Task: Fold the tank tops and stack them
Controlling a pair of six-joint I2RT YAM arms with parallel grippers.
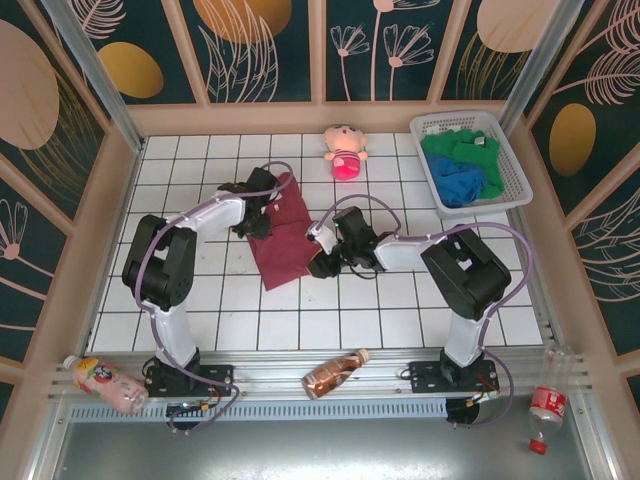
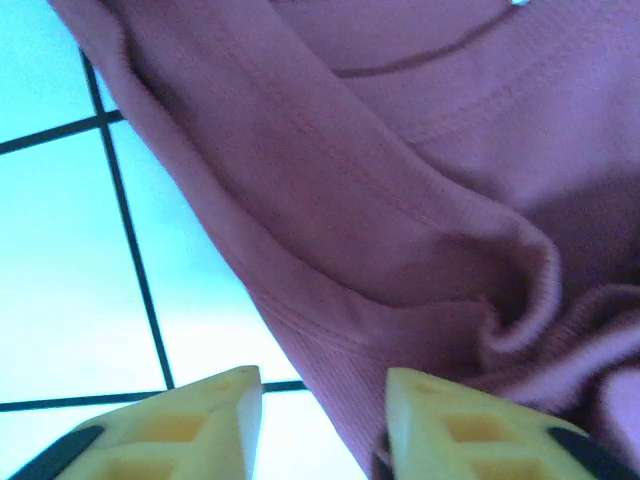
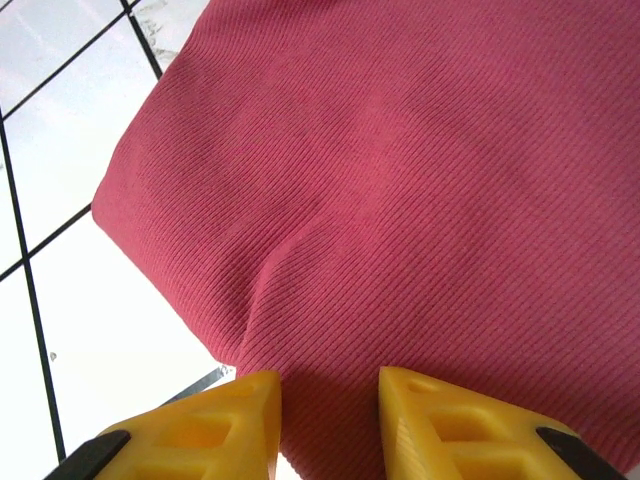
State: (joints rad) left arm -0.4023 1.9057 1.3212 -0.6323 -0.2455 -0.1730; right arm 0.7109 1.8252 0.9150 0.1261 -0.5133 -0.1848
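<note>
White tiled surface (image 1: 200, 310): maroon ribbed cloth tank top (image 1: 285, 245) lies midway between left and right edges. Judged soft, light, limp; pinch hem or corners. Jaws of left gripper (image 2: 323, 390) part-open at its hem, nothing clamped. Jaws of right gripper (image 3: 330, 390) narrow over its edge; grip unclear.

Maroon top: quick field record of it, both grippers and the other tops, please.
maroon top: on the tiles mid-table, rumpled
left gripper: jaws apart at its seamed edge
right gripper: jaws apart over its other edge
green top: in basket
blue top: in basket, nearer end
doll: far side, apart
stack: not begun
</note>
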